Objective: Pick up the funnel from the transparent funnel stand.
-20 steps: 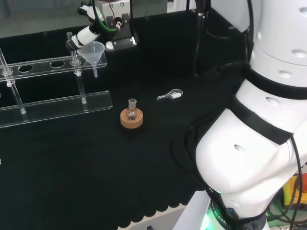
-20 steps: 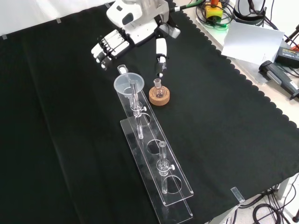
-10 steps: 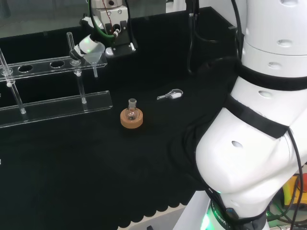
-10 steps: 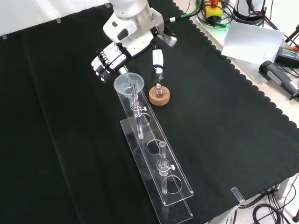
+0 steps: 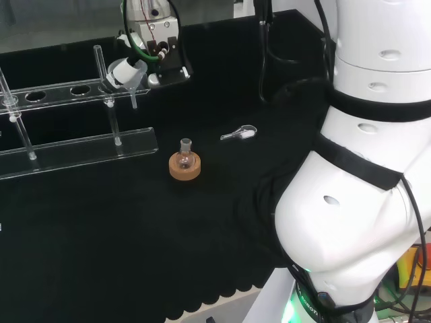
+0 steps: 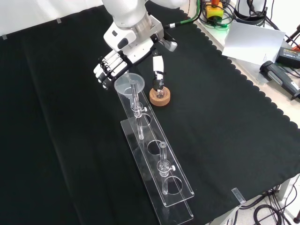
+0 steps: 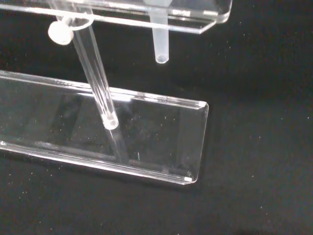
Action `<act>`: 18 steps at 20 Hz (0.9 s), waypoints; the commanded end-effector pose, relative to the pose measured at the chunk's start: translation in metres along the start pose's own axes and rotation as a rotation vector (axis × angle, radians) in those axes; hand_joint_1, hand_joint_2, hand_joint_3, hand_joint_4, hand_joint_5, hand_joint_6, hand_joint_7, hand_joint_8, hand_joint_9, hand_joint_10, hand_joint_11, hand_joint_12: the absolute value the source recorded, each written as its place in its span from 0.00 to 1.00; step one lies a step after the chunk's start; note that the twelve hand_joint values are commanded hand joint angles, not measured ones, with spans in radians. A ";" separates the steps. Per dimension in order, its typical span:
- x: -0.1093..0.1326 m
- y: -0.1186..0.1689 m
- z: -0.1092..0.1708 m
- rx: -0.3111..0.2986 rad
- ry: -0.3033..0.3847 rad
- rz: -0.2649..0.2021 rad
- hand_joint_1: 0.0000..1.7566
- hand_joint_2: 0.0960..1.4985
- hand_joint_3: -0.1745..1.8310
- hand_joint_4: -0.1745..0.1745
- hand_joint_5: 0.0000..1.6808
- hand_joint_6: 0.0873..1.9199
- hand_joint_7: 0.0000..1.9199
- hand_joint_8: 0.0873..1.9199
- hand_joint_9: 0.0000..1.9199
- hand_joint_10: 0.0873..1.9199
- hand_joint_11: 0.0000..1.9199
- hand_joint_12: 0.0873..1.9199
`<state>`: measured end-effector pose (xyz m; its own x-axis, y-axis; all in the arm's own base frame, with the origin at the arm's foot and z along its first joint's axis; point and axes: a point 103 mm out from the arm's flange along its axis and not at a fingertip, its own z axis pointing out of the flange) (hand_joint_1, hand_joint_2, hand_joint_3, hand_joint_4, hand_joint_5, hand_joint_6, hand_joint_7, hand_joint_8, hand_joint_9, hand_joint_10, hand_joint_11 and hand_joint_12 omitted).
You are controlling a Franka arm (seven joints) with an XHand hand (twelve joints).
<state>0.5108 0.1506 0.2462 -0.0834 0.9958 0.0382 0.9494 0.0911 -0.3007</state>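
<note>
— Any writing to read?
— None legible. The clear cone-shaped plastic funnel (image 6: pixel 127 84) sat in the transparent acrylic funnel stand (image 6: pixel 157 159), upper centre of the front view.
— And the hand?
— The black and white hand (image 6: pixel 112 65) flanked it, fingers (image 6: pixel 104 70) and thumb (image 6: pixel 158 70) spread apart, gripping nothing

In the head view the hand (image 5: pixel 124 67) covers most of the funnel (image 5: pixel 137 86). The stand (image 5: pixel 74 151) runs off that view's left edge.
</note>
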 end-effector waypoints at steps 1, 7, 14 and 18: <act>0.002 0.001 0.002 0.005 -0.003 -0.002 0.26 0.40 0.12 0.47 0.00 0.00 0.00 0.00 0.00 0.00 0.00 0.00; 0.001 0.003 0.002 -0.013 0.004 0.010 0.26 0.41 0.12 0.39 0.00 0.00 0.00 0.00 0.00 0.00 0.00 0.00; -0.003 0.006 0.006 -0.003 -0.002 0.014 0.25 0.41 0.12 0.36 0.00 0.00 0.04 0.00 0.00 0.00 0.00 0.00; -0.008 0.006 0.006 -0.005 -0.002 0.019 0.25 0.41 0.12 0.34 0.00 0.00 0.06 0.00 0.00 0.00 0.00 0.00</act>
<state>0.5152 0.1468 0.2391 -0.0687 0.9971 0.0316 0.9517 0.0750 -0.2977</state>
